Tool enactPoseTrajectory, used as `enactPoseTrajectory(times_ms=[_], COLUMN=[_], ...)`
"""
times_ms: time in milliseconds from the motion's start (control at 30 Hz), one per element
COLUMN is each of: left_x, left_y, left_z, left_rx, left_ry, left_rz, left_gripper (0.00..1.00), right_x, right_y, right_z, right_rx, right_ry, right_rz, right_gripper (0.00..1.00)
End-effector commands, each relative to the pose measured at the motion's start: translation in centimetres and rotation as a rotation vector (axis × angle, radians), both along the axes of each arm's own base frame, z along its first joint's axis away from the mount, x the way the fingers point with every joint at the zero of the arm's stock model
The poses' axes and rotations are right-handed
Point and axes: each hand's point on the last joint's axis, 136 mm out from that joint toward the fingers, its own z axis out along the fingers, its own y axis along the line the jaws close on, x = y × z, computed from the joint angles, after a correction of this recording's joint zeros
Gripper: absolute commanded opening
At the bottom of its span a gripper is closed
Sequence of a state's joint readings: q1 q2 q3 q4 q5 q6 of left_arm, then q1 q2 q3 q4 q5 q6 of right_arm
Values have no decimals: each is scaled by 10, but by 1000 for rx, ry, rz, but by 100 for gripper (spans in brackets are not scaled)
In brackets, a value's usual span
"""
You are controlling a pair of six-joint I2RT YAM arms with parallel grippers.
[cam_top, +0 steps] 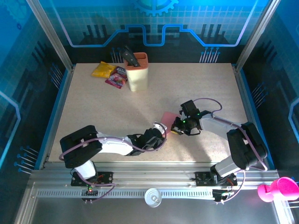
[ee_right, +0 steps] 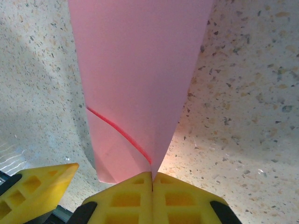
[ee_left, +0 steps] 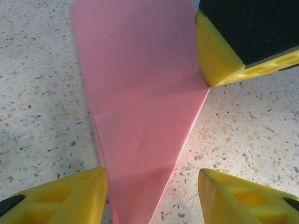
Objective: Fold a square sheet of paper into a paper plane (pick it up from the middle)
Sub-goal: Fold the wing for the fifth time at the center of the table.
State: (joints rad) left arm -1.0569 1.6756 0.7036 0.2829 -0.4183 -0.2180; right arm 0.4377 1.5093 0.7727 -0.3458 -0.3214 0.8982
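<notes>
Half-folded paper plane (ee_left: 140,116) on table (ee_left: 37,93), between both grippers. Right gripper (ee_right: 152,179) pinched tight on paper's side edge. Left gripper (ee_left: 152,186) spread apart, one finger each side of pointed tip. Paper's long way runs straight ahead from left gripper.

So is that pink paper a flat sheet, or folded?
Folded. The pink paper narrows to a point, with crease lines and overlapping layers showing. The right pincer is shut on it.
</notes>
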Motion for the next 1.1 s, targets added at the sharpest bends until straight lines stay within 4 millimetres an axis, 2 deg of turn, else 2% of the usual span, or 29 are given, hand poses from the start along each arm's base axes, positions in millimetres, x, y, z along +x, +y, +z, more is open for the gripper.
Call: enactPoseTrajectory(times_ms=[0,167,333,567,700,833,867,900,967,1067], left_x=[3,6,7,7,8,7,8,8,9,9], left_y=[-17,-20,-19,-16,-16,-15,-14,-13,-11,-8], left_z=[5,-1,-6,-13,-12,-12,-12,-13,-13,-10], left_rx=[-13,4,13,30,21,6,-4,-15,-43,-96], left_ry=[-18,-24,-21,-19,-13,3,12,26,50,89], left_rz=[-48,-48,-45,-41,-40,-45,-42,-41,-34,-32], left_gripper=[54,48,36,25,16,3,0,0,0,0], right_x=[-1,-1,-1,0,0,0,0,1,2,6], right_y=[3,3,3,4,5,5,5,5,3,-5], right_z=[4,6,5,6,7,9,10,12,17,31], right_rx=[-6,-4,-4,0,5,6,7,8,8,1], right_ry=[8,4,6,7,6,3,2,-3,-12,-48], right_rz=[9,10,13,15,16,15,15,16,19,8], right_gripper=[0,0,0,0,0,0,1,8,16,20])
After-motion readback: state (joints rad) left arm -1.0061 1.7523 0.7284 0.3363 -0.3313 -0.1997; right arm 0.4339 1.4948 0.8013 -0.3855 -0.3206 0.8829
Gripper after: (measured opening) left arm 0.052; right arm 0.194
